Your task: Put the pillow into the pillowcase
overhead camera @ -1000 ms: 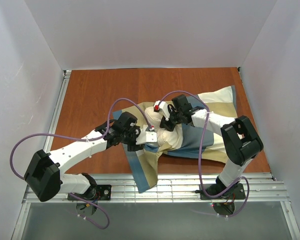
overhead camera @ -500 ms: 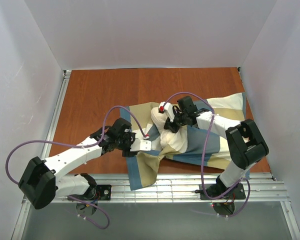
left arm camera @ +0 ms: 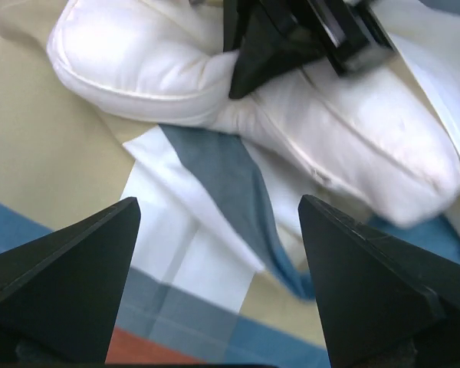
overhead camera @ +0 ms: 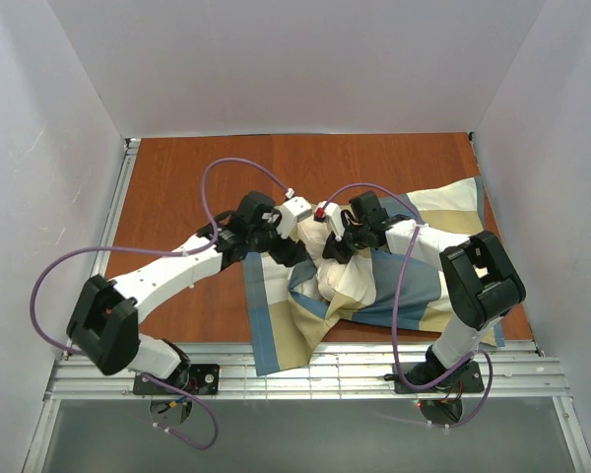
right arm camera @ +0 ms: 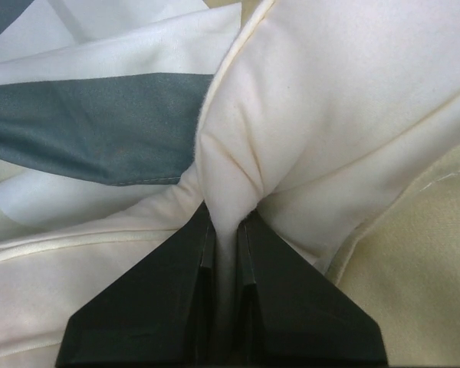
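Observation:
The cream-white pillow [overhead camera: 343, 278] lies bunched in the middle of the table, partly wrapped by the blue, tan and cream pillowcase [overhead camera: 276, 320], which spreads to the front left and back right. My right gripper [overhead camera: 335, 250] is shut on a pinched fold of the pillow [right arm camera: 330, 100]; its closed tips [right arm camera: 228, 218] squeeze cream fabric, with the pillowcase [right arm camera: 84, 123] beside it. My left gripper [overhead camera: 294, 254] hovers just left of the pillow, open and empty [left arm camera: 218, 205]. Below it lie the pillowcase [left arm camera: 207, 172] and the pillow [left arm camera: 138, 54], with the right gripper's fingers [left arm camera: 253, 57] on the pillow.
The brown wooden table [overhead camera: 177, 187] is boxed in by white walls on three sides. A metal rail [overhead camera: 325, 370] runs along the near edge by the arm bases. Purple cables [overhead camera: 241, 168] loop above both arms.
My left gripper has opened, let go of the pillowcase edge, and swung back and right toward the pillow. The right gripper stays shut on the pillow, almost in place.

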Robot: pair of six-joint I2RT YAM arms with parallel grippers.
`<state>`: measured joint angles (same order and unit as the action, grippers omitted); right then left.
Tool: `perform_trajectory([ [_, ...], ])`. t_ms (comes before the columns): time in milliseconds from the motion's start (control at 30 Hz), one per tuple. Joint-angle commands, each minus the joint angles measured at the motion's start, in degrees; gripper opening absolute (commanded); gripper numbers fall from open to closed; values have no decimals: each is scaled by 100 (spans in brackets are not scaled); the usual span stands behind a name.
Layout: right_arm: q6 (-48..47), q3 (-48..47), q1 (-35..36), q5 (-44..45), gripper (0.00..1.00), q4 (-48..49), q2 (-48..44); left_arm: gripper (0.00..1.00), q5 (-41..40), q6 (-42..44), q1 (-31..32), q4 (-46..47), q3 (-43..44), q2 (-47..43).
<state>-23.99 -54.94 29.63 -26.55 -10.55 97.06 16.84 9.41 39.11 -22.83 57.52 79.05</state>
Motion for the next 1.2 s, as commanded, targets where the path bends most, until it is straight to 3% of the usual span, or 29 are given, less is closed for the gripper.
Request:
perform_trajectory([
  [0, 52, 493, -89, 510, 1, -1398, 384, 80, -879, -1284, 525, 393, 207, 707],
  [133, 87, 466, -80, 501, 1, -1415, 341, 80, -1438, -1021, 922, 823, 304, 1384],
  [267, 166, 466, -80, 387, 1, -1424, 261, 74, -1805, -406, 1142, 1192, 59, 1710],
  [600, 105, 545, -106, 317, 1, -1477, 112, 73, -2132, -106, 1274, 1088, -433, 2202],
  [733, 44, 493, -133, 124, 1, -1590, -37, 61, -2483, -89, 1274, 1035, -504, 2378],
  [833, -18, 440, -133, 27, 1, -1687, -108, 58, -2633, 43, 1266, 939, -566, 2414],
  [933, -123, 449, -150, 35, 1, -1775, -134, 58, -2634, 193, 1248, 824, -706, 2458],
  [1067, -142, 493, -211, -70, 1, -1732, -152, 65, -2361, 80, 1248, 824, -795, 2344],
  [1167, 77, 484, -317, -263, 1, -1618, -178, 67, -2256, -140, 1239, 1200, -1057, 1933],
])
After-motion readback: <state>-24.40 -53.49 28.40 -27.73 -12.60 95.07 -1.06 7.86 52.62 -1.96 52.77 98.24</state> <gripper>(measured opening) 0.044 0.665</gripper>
